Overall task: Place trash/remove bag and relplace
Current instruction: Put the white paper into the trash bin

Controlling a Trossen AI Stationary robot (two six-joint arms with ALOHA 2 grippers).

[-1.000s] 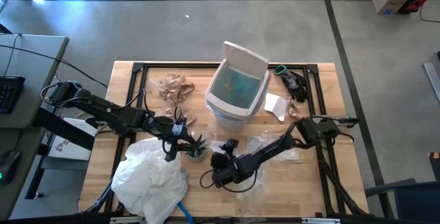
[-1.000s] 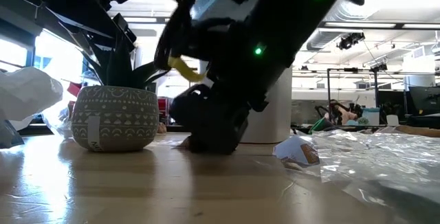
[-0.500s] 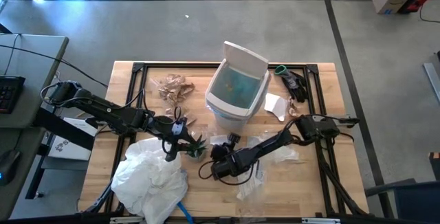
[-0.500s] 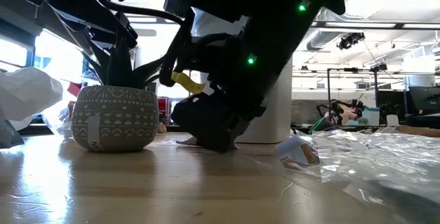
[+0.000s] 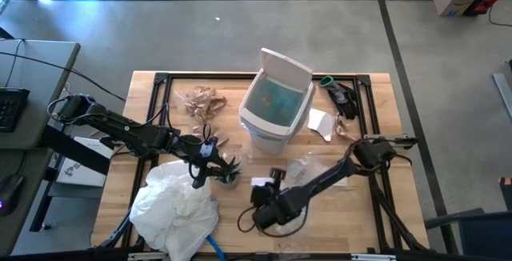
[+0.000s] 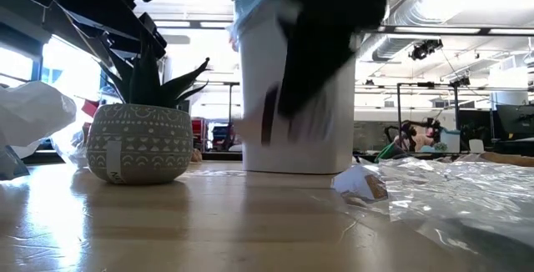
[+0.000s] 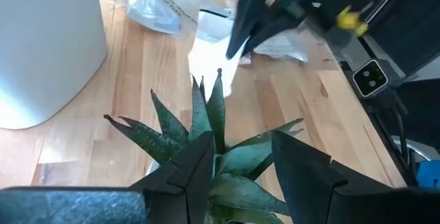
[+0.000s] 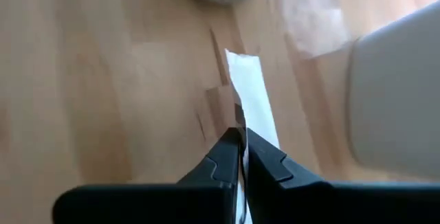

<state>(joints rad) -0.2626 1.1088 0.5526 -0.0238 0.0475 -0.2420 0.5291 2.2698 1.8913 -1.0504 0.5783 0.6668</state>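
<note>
with its fingers pinched on a white paper scrap (image 8: 249, 107) above the surface (image 5: 320, 221), the right claw (image 8: 240, 157) hangs in front of the white bin (image 5: 276, 105), likely to drop it in. the left claw (image 7: 237, 157) straddles the potted plant (image 7: 206, 145), grip uncertain.

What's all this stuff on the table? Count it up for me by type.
Robot arms: 2
White bin: 1
Plastic bag: 1
Potted plant: 1
Brown paper pile: 1
White paper scraps: 2
Clear wrappers: 2
Dark unidentified item: 1
Total: 11
</note>
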